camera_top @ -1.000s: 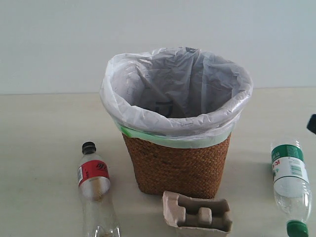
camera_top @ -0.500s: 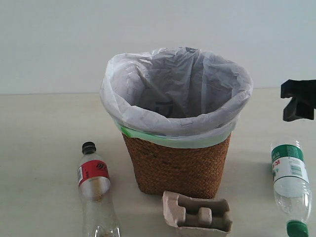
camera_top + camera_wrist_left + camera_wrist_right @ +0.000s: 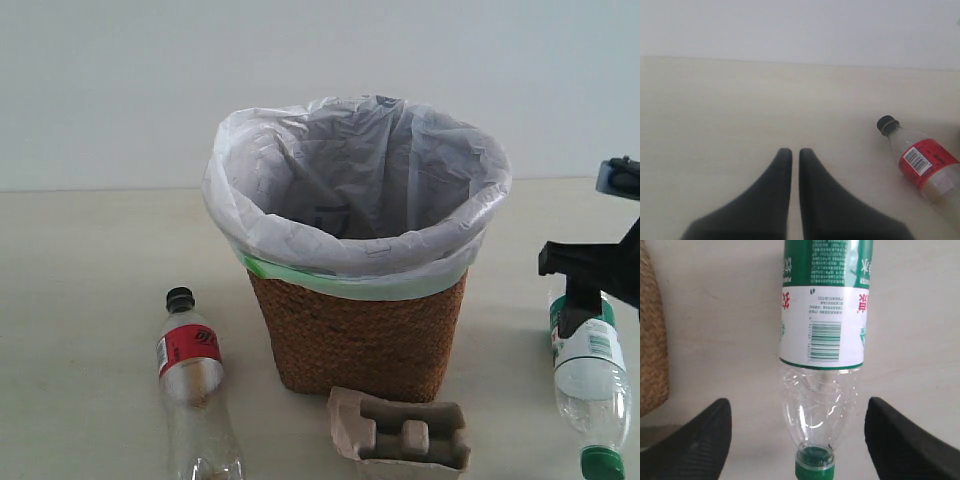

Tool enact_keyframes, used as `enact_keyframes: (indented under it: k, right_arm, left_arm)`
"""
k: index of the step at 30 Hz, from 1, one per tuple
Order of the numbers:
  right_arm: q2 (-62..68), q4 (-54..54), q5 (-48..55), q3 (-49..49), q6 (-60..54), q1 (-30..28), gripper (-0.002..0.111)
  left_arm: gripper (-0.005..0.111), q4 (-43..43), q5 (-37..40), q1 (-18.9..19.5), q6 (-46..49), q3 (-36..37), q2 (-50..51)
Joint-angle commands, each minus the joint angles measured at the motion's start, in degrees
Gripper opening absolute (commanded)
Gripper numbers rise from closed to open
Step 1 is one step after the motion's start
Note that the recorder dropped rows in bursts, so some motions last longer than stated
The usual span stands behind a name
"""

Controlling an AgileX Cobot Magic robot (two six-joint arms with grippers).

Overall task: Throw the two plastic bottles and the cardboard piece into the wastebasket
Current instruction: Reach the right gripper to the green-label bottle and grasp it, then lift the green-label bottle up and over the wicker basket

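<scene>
Pale tabletop carries the wicker wastebasket at centre. Left of it lies the black-capped bottle, right of it the green-capped bottle. The cardboard piece sits just in front of the basket. My right tool hangs spread wide over the green-capped bottle, gripping nothing. My left tool is closed, empty.

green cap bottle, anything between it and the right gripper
Nothing visible. The right gripper is open, with a finger on each side of the green-cap bottle in the wrist view and only table showing between them.
</scene>
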Motion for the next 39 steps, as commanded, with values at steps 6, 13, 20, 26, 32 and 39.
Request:
enact_keyframes:
  k: [6, 13, 20, 26, 32, 39]
  right_arm:
    - [9.2, -0.85, -8.18, 2.76, 0.8, -0.45, 0.067]
    - [16.05, -1.88, -13.37, 2.76, 0.32, -0.45, 0.066]
    - [19.45, -6.18, -14.9, 2.76, 0.32, -0.45, 0.013]
    - [12.63, -9.07, -16.12, 1.74, 0.91, -0.55, 0.0]
    - [-2.22, -16.35, -19.83, -2.65, 0.41, -0.55, 0.0]
    - [-15.79, -20.31, -28.27, -7.25, 0.2, -0.55, 0.0]
  left_arm:
    - [0.005, 0.09, -0.46, -0.31, 0.27, 0.21, -0.44]
    - [0.005, 0.09, -0.46, -0.31, 0.27, 0.21, -0.44]
    - [0.005, 0.09, -0.46, -0.31, 0.27, 0.21, -0.44]
    - [0.005, 0.09, -0.46, -0.31, 0.27, 0.21, -0.44]
    - [0.005, 0.09, -0.46, -0.31, 0.27, 0.21, -0.44]
    - [0.005, 0.09, -0.46, -0.31, 0.27, 0.21, -0.44]
